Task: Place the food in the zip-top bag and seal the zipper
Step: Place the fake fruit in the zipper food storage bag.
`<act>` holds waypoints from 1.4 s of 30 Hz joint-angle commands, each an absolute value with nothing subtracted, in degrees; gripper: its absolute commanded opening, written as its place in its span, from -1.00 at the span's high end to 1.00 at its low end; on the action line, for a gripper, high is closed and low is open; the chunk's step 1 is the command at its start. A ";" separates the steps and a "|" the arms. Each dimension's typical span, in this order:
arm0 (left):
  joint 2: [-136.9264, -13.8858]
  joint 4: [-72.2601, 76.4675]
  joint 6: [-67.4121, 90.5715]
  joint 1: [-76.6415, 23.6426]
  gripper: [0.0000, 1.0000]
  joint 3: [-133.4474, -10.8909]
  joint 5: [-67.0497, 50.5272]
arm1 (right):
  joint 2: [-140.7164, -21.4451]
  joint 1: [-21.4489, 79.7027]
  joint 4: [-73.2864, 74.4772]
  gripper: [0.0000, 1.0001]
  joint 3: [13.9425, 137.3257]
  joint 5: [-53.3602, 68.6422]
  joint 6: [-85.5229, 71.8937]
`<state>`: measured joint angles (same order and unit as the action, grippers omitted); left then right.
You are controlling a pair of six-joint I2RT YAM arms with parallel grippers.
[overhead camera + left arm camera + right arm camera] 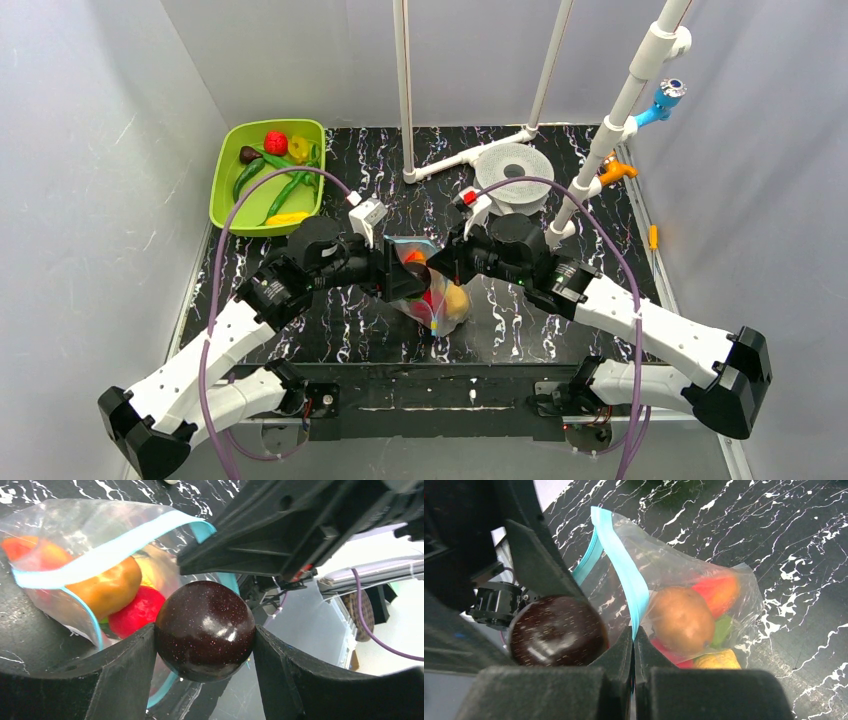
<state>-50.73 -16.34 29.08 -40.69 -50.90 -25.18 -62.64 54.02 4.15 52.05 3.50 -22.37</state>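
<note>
We see a black table (560, 310) veined with white, closed in by pale grey walls. At its centre the two arms meet head to head over the bag (674, 575).

Our left gripper (205, 635) is clamped on a glossy dark-brown ball (205, 625), one finger pressing each side. The ball sits just beside the bag's mouth. Our right gripper (634, 640) is pinched flat on the light-blue zipper (624, 575), holding that edge up from the table so the mouth gapes toward the ball.

The bag lies between the grippers, its body resting on the table. Inside we make out a brown-orange lump (681, 617), a red piece (719, 592), something green (723, 630) and something yellow (719, 659), all packed together.

Well apart, at the far left corner, a green tray (221, 175) holds more food.
</note>
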 commanded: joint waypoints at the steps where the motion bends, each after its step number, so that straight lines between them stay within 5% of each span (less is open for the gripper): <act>1: -51.30 -13.99 27.74 -40.94 0.07 -50.65 -21.36 | -61.28 53.86 1.91 0.97 54.88 5.81 -22.99; 12: -50.62 -16.98 27.01 -40.91 -0.72 -52.36 -16.15 | -60.50 53.83 1.72 0.97 53.55 5.64 -23.02; 27: -46.61 -22.64 20.69 -40.92 -0.79 -60.66 -9.13 | -60.46 53.83 1.65 0.97 52.34 4.96 -22.30; 42: -45.72 -20.50 12.33 -39.10 -0.97 -61.83 30.98 | -60.68 53.83 2.20 0.97 52.15 4.07 -21.07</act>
<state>-43.68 -23.05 15.61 -40.50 -60.88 19.03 -62.17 53.74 4.21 51.83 4.64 -22.23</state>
